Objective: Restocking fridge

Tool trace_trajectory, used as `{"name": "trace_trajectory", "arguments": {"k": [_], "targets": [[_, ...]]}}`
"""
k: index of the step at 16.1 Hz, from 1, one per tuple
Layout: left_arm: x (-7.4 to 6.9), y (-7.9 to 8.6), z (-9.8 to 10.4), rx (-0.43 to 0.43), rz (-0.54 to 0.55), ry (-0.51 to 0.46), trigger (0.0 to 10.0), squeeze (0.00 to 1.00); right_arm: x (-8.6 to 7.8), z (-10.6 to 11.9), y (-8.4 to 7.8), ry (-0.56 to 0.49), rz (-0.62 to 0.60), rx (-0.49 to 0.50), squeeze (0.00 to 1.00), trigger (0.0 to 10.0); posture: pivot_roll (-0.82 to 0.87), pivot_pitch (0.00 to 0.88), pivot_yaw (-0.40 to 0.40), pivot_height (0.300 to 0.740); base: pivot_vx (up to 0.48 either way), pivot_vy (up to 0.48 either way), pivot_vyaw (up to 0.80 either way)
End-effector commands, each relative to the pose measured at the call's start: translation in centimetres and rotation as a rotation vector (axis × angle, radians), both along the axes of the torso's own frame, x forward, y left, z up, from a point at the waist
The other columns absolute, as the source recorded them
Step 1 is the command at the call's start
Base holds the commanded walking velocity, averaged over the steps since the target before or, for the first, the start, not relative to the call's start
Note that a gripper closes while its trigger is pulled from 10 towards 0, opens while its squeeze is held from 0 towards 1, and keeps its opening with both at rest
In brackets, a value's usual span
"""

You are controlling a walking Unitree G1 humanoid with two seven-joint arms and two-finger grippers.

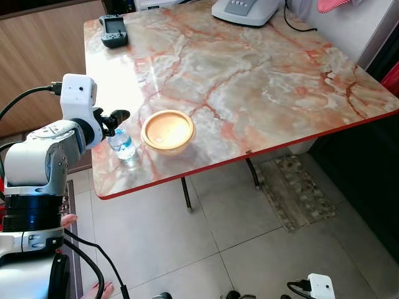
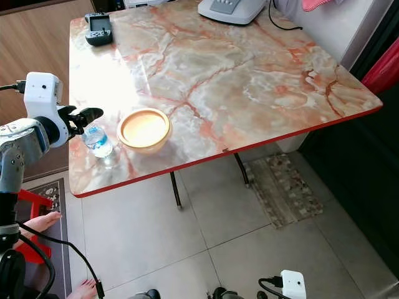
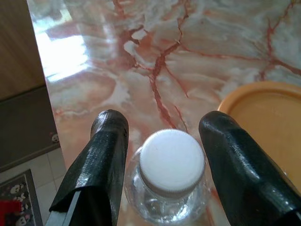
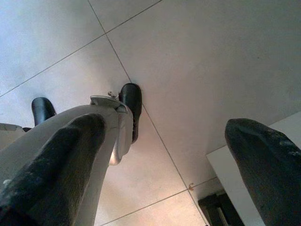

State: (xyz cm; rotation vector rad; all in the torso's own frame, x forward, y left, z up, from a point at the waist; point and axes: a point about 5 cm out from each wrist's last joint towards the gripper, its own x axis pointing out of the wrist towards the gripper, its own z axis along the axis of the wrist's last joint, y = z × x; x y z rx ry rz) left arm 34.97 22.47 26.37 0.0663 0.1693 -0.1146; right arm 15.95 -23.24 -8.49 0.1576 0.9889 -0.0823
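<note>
Take the marble-topped table [image 1: 249, 81] as your reference: your water bottle [image 1: 122, 144] stands upright near its front left corner, just beside an orange bowl [image 1: 168, 131] that sits a little further in from that edge. Your left gripper [image 3: 164, 136] is at the bottle's white cap [image 3: 172, 160], with one black finger [image 3: 106, 155] on either side of it; the fingers are spread and, from the left wrist view, a sliver of gap shows on both sides, so they bracket the cap without clearly pinching it. From the head views, the gripper reaches in from the table's left edge, above the bottle. At the table's far left corner lies a small dark handheld device [image 1: 114, 30], and at its far edge sits a grey appliance [image 1: 246, 10] with a cable. Your right gripper [image 4: 164, 155] hangs down over the tiled floor [image 4: 197, 56] beside the table, fingers wide apart and holding nothing. A person's bare feet [image 2: 43, 221] show on the floor off the table's front left corner.
</note>
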Motion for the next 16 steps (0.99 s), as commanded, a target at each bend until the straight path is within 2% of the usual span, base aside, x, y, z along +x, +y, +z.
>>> {"name": "trace_trajectory", "arguments": {"k": [1,6,7,8,9,10,16], "targets": [[-0.24,0.11,0.7,0.027,-0.001,-0.005,10.0,0.0,-0.8,-0.38,0.22,0.024,0.004,0.004,0.0,10.0,0.1,0.219,0.003,0.74,0.0,0.0,0.0],[-0.5,-0.1,0.96,0.044,-0.02,0.003,10.0,0.0,-0.78,-0.44,0.47,0.024,0.003,0.01,0.0,10.0,0.1,0.219,0.013,0.74,0.0,0.0,0.0],[-0.59,-0.09,1.03,0.049,-0.023,0.006,9.0,0.0,-0.76,-0.45,0.57,0.024,0.004,0.012,0.0,10.0,0.11,0.217,0.016,0.74,0.0,0.0,0.0],[-0.63,-0.09,1.04,0.052,-0.024,0.007,9.0,0.0,-0.75,-0.45,0.6,0.023,0.004,0.012,0.0,10.0,0.11,0.217,0.017,0.74,0.0,0.0,0.0],[-0.66,-0.11,1.06,0.054,-0.026,0.009,3.1,0.0,-0.74,-0.46,0.64,0.024,0.005,0.013,0.0,10.0,0.11,0.217,0.019,0.74,0.0,0.0,0.0],[-0.73,-0.13,1.04,0.06,-0.031,0.013,0.0,0.0,-0.71,-0.46,0.71,0.024,0.007,0.014,0.0,10.0,0.11,0.216,0.021,0.74,0.0,0.0,0.0],[-0.96,-0.2,0.8,0.075,-0.049,0.032,0.0,0.0,-0.61,-0.49,0.96,0.03,0.022,0.018,0.0,10.0,0.12,0.213,0.027,0.74,0.0,0.0,0.0]]}}
